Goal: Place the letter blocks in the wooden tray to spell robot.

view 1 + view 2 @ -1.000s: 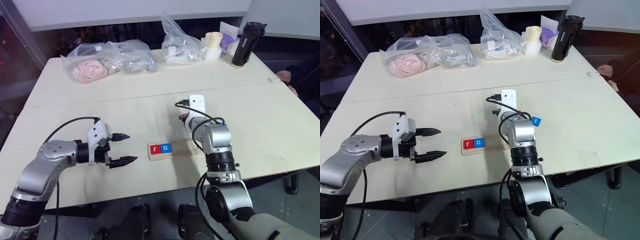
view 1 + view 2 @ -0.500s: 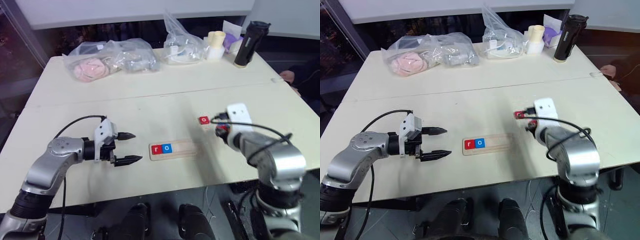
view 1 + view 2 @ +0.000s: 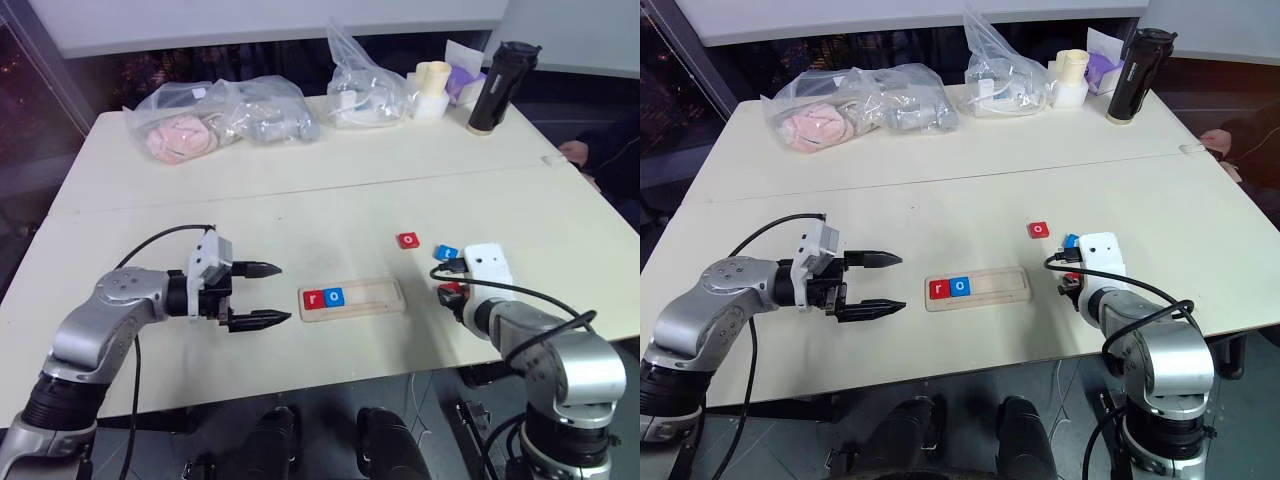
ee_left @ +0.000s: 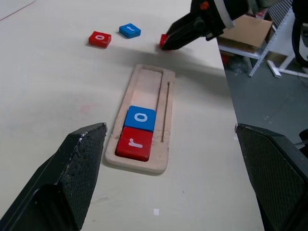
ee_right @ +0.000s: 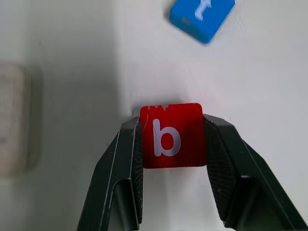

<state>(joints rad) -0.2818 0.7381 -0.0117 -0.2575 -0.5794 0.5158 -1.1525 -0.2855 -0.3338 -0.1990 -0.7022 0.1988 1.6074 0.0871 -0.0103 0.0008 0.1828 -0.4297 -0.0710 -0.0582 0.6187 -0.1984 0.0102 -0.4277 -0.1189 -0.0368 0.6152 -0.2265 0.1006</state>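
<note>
Right gripper (image 5: 171,144) is clamped on the red b block (image 5: 171,135), fingers on opposite side edges, right of centre in the head views beside the wooden tray (image 3: 352,298), which holds r and o. The tile looks light, rigid and smooth, so a side-edge pinch suits. Left gripper (image 3: 264,294) stands wide apart, left of the tray.

The wooden tray (image 3: 352,298) holds 2 letter blocks (image 3: 322,298) at its left end.

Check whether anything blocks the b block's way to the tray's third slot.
Nothing visible does. The right tool holds the red square b block; bare tabletop lies between it and the pale wooden tray, whose groove beyond the blue o block is empty.
</note>
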